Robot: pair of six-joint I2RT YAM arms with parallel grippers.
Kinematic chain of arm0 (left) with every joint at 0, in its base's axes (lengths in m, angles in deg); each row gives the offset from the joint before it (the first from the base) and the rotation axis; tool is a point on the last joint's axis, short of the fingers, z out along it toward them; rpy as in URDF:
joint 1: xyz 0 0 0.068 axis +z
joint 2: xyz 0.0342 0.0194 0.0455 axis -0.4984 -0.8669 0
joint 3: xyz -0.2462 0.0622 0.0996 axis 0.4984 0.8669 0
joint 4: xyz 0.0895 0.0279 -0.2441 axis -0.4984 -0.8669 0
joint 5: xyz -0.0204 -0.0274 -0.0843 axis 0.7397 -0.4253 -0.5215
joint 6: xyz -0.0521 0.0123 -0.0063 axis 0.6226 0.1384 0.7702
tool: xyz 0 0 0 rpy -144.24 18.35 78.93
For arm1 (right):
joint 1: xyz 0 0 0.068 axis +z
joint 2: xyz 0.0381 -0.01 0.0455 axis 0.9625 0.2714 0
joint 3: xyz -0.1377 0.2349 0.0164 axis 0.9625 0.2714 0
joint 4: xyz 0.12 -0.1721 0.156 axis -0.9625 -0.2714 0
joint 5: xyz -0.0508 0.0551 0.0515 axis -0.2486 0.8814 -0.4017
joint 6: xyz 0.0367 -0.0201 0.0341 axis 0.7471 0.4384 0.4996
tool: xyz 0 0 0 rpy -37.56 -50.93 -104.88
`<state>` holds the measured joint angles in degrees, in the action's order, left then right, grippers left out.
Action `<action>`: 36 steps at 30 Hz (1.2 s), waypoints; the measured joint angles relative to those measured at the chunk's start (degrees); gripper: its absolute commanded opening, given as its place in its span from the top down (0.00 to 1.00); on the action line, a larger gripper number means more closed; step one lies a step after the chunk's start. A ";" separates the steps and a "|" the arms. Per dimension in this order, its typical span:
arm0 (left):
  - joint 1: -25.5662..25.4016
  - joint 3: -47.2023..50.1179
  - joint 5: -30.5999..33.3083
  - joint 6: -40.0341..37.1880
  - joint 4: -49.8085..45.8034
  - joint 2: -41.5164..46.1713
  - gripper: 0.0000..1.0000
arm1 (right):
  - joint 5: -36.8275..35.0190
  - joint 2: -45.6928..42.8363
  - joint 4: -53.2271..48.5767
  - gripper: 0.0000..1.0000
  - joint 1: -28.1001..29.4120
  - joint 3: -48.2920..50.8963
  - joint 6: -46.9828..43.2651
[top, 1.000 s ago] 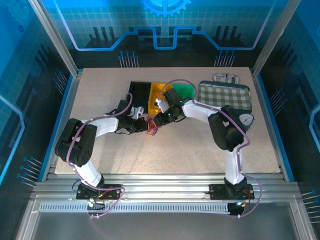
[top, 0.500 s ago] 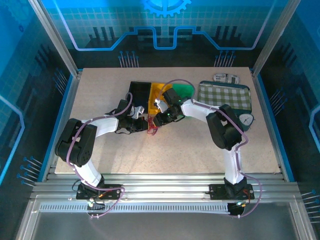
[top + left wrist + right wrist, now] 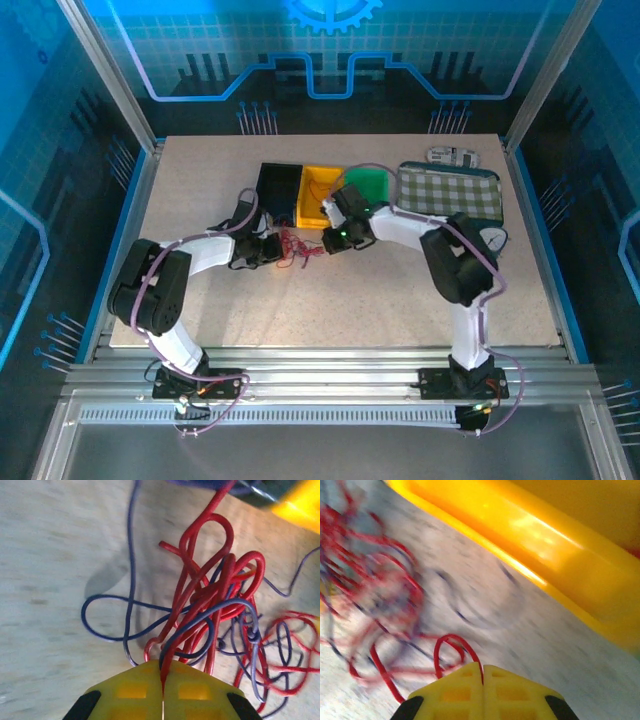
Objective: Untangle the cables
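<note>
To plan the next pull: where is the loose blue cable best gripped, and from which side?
Grip its open loop lying on bare table at the left of the left wrist view, beside the red bunch. Probably from above: no red cable crosses it there.

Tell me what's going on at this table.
Two robot arms are working on a tangle of red and blue wires lying on the table, just in front of a yellow bin. The left arm has its jaws shut on a red wire at one side of the bunch. The right arm pinches a red strand from the other side. The wires are knotted together, and none is separated yet.
</note>
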<state>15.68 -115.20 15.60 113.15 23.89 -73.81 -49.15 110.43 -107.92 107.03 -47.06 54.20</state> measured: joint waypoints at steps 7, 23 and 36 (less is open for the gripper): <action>3.72 1.44 6.71 5.92 -1.66 3.58 1.00 | -7.15 -9.60 4.37 1.00 -10.01 13.05 12.33; 3.85 1.03 18.23 15.50 -8.50 3.96 1.00 | -20.35 -21.73 3.91 1.00 -14.36 16.59 19.32; 7.30 1.03 22.49 16.48 -11.45 4.59 1.00 | -29.92 -33.24 0.46 1.00 -36.24 22.67 22.88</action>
<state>22.98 -114.17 38.09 129.63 12.43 -69.22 -79.07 77.18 -107.47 70.79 -24.40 77.09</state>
